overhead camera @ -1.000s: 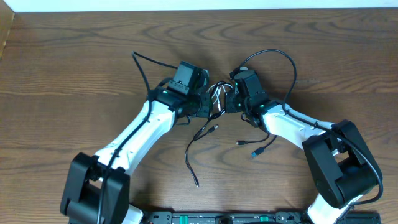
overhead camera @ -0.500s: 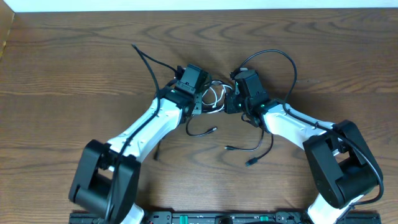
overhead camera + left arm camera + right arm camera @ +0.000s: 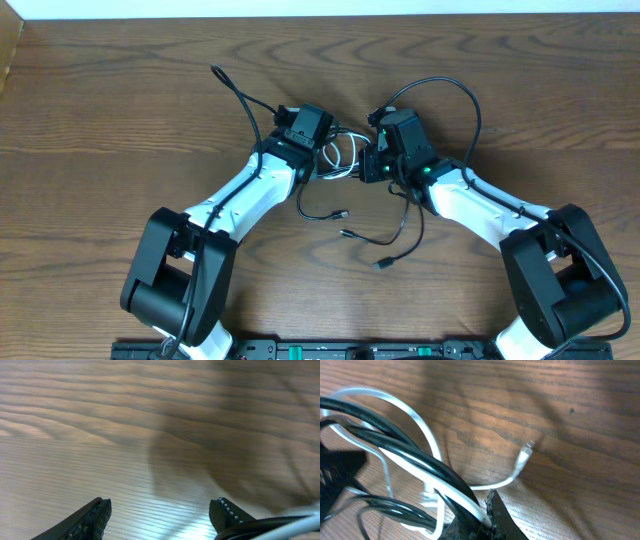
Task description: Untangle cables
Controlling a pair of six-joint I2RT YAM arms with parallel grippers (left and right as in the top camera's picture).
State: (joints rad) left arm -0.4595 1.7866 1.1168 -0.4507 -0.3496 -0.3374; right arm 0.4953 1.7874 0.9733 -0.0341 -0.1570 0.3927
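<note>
1. Where the two white-and-black arms meet, just above the middle of the overhead frame, the tangled cables are held up above the brown wood-grain worktop as a small knot of thin loops.
2. The thin white cord makes rounded loops inside that knot. In the right wrist view, one of its ends curves off to the right. It finishes in a small white plug lying flat on the wood at the middle right of the frame.
3. The thin black cord looks glossy up close and crosses over the white loops. In the overhead view, black strands trail from the knot toward the lower middle of the frame. Their small plug ends lie apart from one another on the wood.
4. The right gripper sits at the bottom edge of its wrist view. It is closed, and a black strand and a white strand run side by side into its jaws and are pinched there.
5. The left gripper is spread wide, with only bare wood showing between its ridged black fingers. A black strand and a white strand pass through the lower right corner of that view, beside the right-hand finger. Whether they touch the finger cannot be told.
6. Thicker black wires fixed to the arms arch over the worktop in the upper part of the overhead frame, one on each side of the knot.
7. A small green light glows on the right arm, just right of the knot.
</note>
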